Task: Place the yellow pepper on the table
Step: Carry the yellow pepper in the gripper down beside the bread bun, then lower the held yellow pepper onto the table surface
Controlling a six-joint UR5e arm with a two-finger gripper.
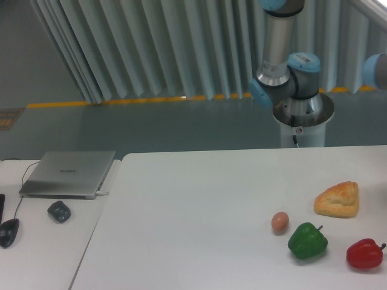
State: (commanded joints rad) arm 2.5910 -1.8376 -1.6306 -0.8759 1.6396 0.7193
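On the table point(199, 199) you have four items grouped toward its right end, and the green pepper point(307, 240) serves as the marker for all of them. Just left of the green pepper and slightly farther back sits a small brown egg point(279, 222), close to it but not touching. Behind the green pepper and to its right lies a wedge of golden bread point(337, 200), apart from it. Right of the green pepper, near the frame edge, rests the red pepper point(364, 254), with a clear gap between the two. You will not find the yellow pepper anywhere in this view, so its location cannot be told. Far behind the green pepper, beyond the table's back edge, the arm point(279, 57) rises from its pedestal point(302, 124) and runs straight up out of the top of the frame; you see its blue-capped joints, and another blue-capped joint at the right edge, but the gripper is out of view, so whether its fingers are spread or closed cannot be told. Well left of the green pepper, a smaller desk point(42, 241) carries a grey laptop point(68, 173), a small dark object point(59, 211) and a black mouse point(8, 232).
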